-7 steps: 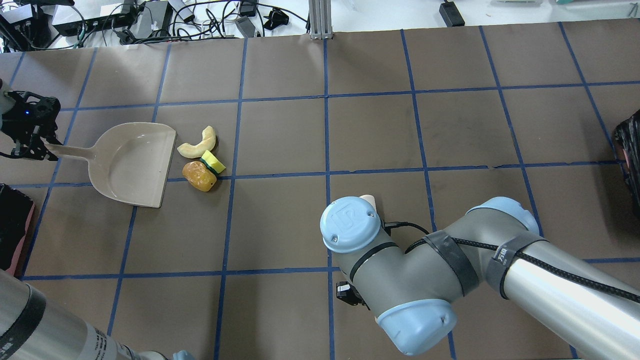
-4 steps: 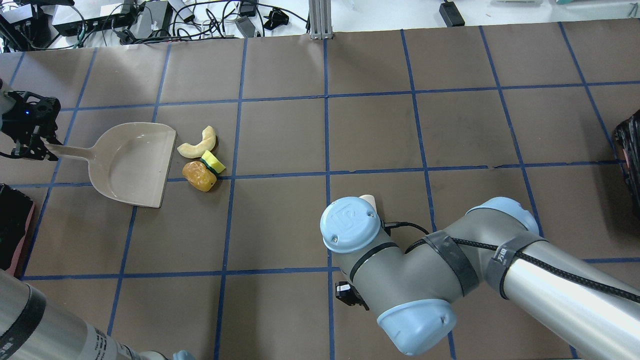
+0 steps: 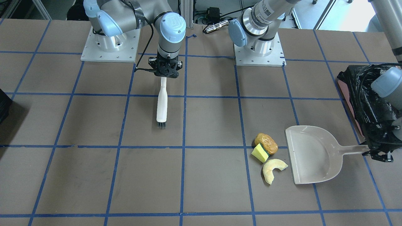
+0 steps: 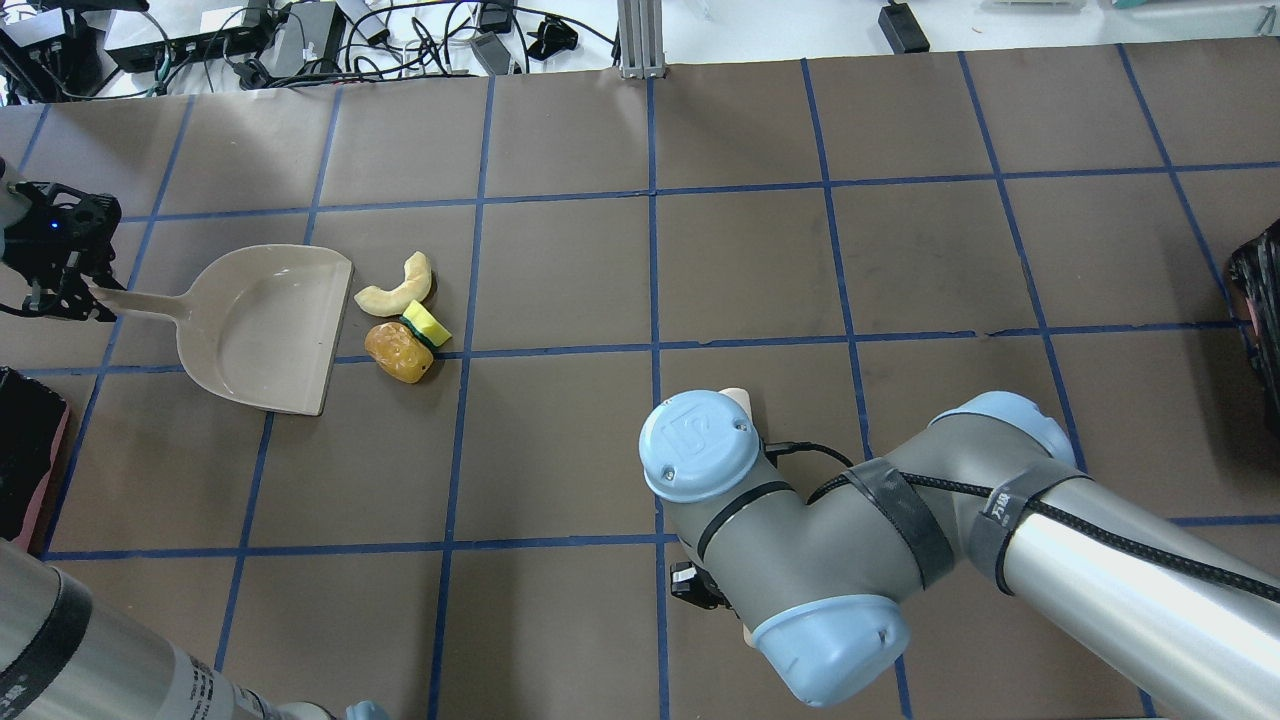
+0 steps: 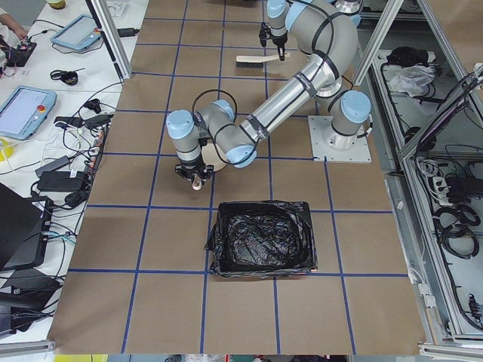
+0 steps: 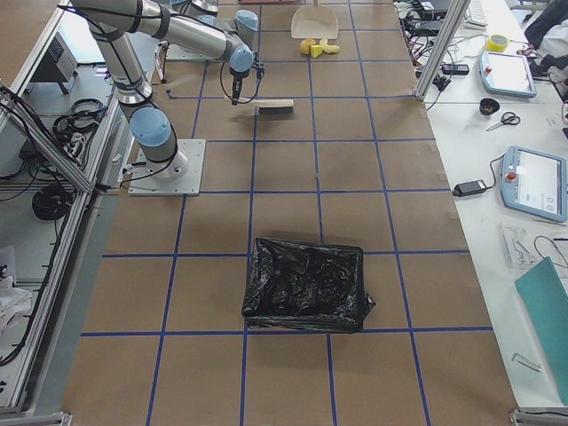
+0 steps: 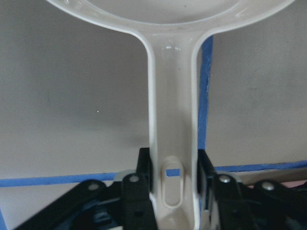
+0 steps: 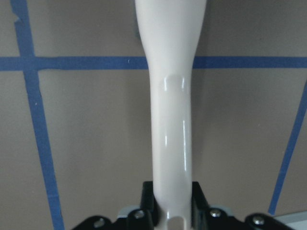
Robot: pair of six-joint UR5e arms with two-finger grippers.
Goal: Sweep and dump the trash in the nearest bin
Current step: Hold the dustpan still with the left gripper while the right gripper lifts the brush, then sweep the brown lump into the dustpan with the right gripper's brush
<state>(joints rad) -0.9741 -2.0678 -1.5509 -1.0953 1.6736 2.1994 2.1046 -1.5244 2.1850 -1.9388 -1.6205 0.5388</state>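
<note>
The trash lies in a tight group at the dustpan's open edge: a brown-orange bread-like lump [image 4: 398, 352] [image 3: 266, 142], a yellow-and-green sponge block [image 4: 428, 324] [image 3: 259, 153] and a pale yellow crescent [image 4: 395, 290] [image 3: 272, 169]. My left gripper [image 4: 70, 290] [image 7: 173, 187] is shut on the handle of the white dustpan [image 4: 265, 330] [image 3: 314, 155], which rests on the table. My right gripper [image 3: 165, 73] [image 8: 172, 211] is shut on the white handle of a brush [image 3: 162, 105], bristles down on the table, far from the trash. The pink bin [image 3: 347, 97] [image 5: 262, 240] with its black bag stands beside my left gripper.
A second bin with a black bag [image 6: 306, 284] stands at the far right end of the table [image 4: 1262, 300]. My right arm's wrist [image 4: 830, 560] hangs over the near middle. Cables and boxes [image 4: 250, 40] line the far edge.
My right arm has shifted very slightly. The dustpan, the trash and my left gripper have not moved.
</note>
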